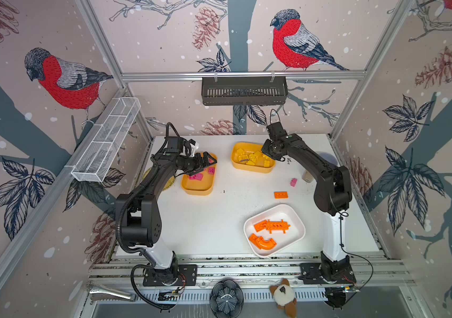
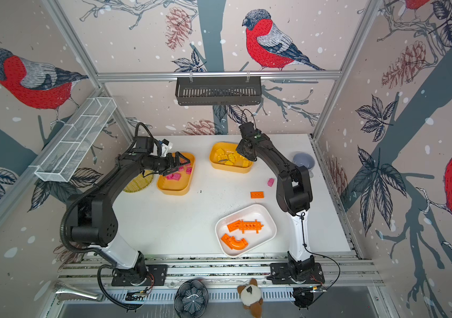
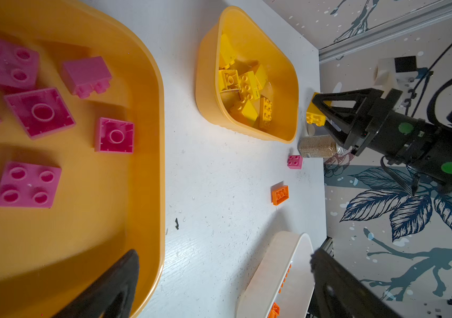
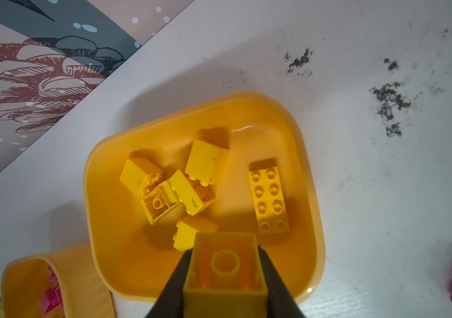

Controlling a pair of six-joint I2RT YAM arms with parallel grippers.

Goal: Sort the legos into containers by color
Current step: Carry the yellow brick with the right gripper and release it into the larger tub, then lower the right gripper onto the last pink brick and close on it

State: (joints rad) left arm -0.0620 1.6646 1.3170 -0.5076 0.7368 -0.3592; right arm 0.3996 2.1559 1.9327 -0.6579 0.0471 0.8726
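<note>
Yellow brick (image 3: pixel 315 117): clamped between the narrowed jaws of the right gripper (image 4: pixel 225 252), over one edge of the tub of yellow bricks (image 4: pixel 312 192), positioned for release among matching colour. Left gripper (image 1: pixel 204 163): jaws fully spread, empty, above the tub of pink bricks (image 1: pixel 197 191).

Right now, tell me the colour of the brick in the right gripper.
Yellow. The brick in the right gripper shows best in the right wrist view.

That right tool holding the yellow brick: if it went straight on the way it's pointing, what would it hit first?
Probably the yellow tub below: the held brick in the right tool would land on the loose yellow brick nearest it, or the tub floor. Depth is unclear.
</note>
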